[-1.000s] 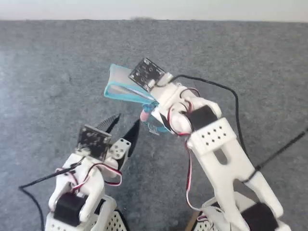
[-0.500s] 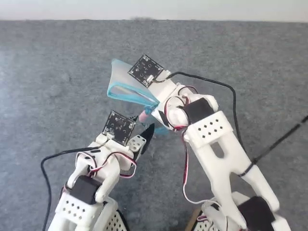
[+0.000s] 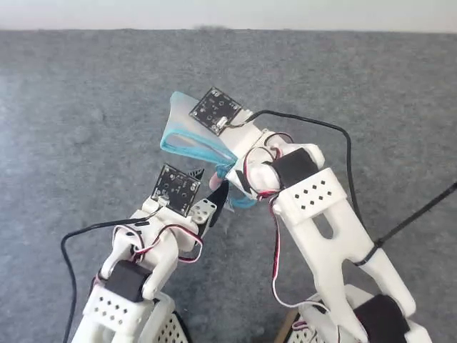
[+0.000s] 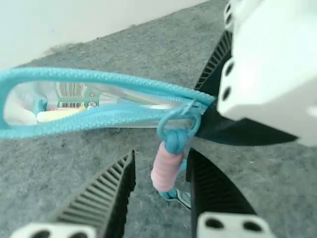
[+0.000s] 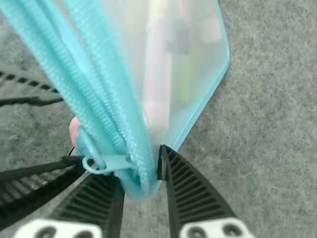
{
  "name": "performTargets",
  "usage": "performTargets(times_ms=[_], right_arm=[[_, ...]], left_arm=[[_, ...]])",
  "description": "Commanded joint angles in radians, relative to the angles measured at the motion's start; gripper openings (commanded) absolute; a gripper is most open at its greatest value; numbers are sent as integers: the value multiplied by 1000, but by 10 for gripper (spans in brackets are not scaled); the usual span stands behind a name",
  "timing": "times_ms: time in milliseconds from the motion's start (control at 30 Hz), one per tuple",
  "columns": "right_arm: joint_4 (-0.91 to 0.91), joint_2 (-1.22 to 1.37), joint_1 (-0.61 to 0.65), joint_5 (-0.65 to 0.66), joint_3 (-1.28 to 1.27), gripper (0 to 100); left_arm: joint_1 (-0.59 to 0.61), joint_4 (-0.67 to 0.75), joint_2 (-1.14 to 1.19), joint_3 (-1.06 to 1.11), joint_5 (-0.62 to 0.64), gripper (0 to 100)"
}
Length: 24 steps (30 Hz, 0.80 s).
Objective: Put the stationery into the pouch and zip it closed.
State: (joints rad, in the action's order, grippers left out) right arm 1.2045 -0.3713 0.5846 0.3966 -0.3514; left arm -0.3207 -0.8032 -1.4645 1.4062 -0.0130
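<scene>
A translucent pouch (image 3: 182, 132) with a blue zipper hangs above the grey mat, its mouth gaping. Stationery lies inside the pouch (image 4: 64, 101). My right gripper (image 5: 141, 168) is shut on the pouch (image 5: 188, 59) at its zipper end, seen from above as the right gripper (image 3: 227, 163). A pink zipper pull (image 4: 166, 171) dangles from the slider on a blue loop. My left gripper (image 4: 161, 156) is open, its two black fingers on either side of the pull with gaps to both. From above, the left gripper (image 3: 208, 186) sits just below the pouch's held corner.
Grey mat (image 3: 78, 143) covers the table all around, with a pale wall along the far edge. The right arm's black cable (image 3: 343, 143) loops to the right. The left arm's cable (image 3: 71, 243) trails to the left.
My left arm has swung forward and right, bringing its gripper down under the pouch's held corner. The right gripper has tilted the pouch slightly, still holding it.
</scene>
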Motion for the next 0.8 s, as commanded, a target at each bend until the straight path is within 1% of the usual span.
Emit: performTargets(times_ms=[0, 100, 267, 367, 500, 600, 667, 767], right_arm=[[44, -62, 51, -17, 51, 7], [50, -88, 62, -20, 48, 7], [41, -142, 59, -14, -5, 7], [-1, -151, 54, -6, -77, 7], [-101, -148, -1, 29, -186, 7], [-171, -148, -67, 32, -239, 7], [-202, -147, -105, 64, -264, 7], [-236, -147, -142, 81, -298, 7]], left_arm=[[2, 69, 18, 16, -8, 155], [2, 71, 18, 18, -9, 128], [9, 77, 17, 18, -9, 8], [9, 74, 11, 18, -9, 9], [12, 72, 11, 18, -9, 9], [60, 74, 11, 15, -9, 9], [101, 77, 11, 13, -9, 9], [127, 78, 11, 13, -9, 9]])
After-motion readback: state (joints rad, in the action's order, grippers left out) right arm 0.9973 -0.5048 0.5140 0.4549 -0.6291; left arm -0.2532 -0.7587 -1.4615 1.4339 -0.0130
